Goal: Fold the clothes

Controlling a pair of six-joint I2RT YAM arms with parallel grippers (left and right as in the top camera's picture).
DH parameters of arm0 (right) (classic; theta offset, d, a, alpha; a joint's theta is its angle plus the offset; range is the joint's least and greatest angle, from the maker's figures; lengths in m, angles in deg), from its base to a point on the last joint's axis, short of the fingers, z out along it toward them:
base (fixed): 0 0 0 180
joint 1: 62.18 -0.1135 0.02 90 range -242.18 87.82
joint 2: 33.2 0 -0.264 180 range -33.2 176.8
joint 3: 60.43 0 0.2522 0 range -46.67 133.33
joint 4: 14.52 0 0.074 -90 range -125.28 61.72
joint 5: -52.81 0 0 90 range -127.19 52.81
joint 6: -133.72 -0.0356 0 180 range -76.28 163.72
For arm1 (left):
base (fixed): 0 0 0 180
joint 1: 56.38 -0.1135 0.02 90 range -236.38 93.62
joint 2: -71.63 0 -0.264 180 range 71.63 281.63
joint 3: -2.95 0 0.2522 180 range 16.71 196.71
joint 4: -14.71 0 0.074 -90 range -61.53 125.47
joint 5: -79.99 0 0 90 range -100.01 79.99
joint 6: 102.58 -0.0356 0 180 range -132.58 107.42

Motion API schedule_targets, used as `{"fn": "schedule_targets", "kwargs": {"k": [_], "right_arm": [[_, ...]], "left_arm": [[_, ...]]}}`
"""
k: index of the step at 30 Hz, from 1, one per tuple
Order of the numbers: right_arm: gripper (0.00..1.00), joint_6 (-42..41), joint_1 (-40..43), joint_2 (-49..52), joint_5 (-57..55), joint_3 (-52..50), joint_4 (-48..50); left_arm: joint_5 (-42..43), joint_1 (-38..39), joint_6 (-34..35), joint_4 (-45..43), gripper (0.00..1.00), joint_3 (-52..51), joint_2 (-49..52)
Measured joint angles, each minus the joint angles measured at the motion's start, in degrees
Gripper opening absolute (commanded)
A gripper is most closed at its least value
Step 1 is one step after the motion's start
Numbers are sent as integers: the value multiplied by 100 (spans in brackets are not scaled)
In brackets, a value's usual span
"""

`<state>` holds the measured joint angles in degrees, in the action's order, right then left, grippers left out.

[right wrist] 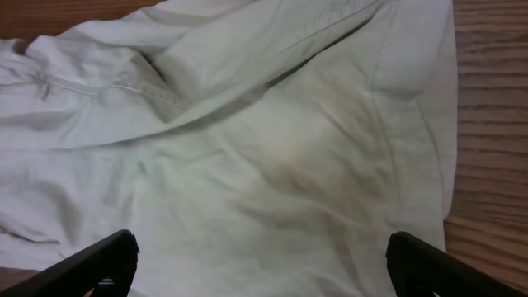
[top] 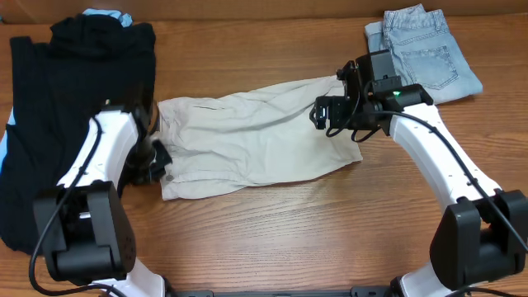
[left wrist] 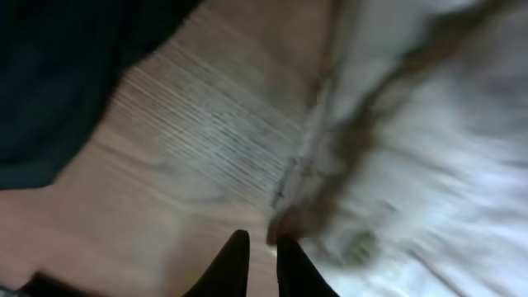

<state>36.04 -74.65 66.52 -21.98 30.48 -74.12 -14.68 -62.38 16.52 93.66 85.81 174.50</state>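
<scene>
- Left hand (left wrist: pixel 258 243): its fingers (left wrist: pixel 235 264) stand almost together with a sliver between them. The tips are at the shorts' (left wrist: pixel 429 124) edge. The wrist view is too blurred to tell whether any cloth is pinched.
- In the overhead view the left hand (top: pixel 158 161) sits low at the shorts' 9 o'clock end, over the tabletop (top: pixel 272 223).
- Right hand (right wrist: pixel 264 264): fingers (right wrist: pixel 107 260) spread wide apart, nothing between them. It hovers over the shorts (right wrist: pixel 272 165), with cloth filling the view below.
- From above, the right hand (top: pixel 323 113) is over the shorts' 3 o'clock end, near the upper corner.
- The shorts (top: pixel 256 136) lie flat and creased at the middle of the tabletop, stretched from 9 to 3 o'clock, the 3 o'clock end raised toward 2.
- A black garment (top: pixel 49 91) lies at 9 o'clock, just beside the left hand.
- Denim shorts (top: pixel 425 54) lie at 2 o'clock, past the right hand and apart from the shorts.
</scene>
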Motion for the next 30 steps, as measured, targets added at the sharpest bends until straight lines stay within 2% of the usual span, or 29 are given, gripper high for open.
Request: {"fn": "schedule_targets", "kwargs": {"k": [4,10,13,15,18,24,30], "right_arm": [[100,17,0,164,2,-2,0],[100,22,0,256,2,-2,-4],[100,24,0,256,4,-2,-57],[100,24,0,256,4,-2,-87],[100,24,0,256,4,-2,-96],[100,26,0,256,4,-2,-120],[100,24,0,256,2,0,-195]], "left_arm": [[433,-295,-269,-765,25,-623,-96],[704,-341,-623,-1818,59,-1121,-184],[702,-352,-772,-2249,69,-1333,-262],[704,-352,-835,-2538,70,-1438,-337],[704,-348,-907,-2861,65,-1515,-389],[920,-350,-1263,-2719,56,-1486,-389],[1143,-348,-1475,-2380,61,-1434,-538]]}}
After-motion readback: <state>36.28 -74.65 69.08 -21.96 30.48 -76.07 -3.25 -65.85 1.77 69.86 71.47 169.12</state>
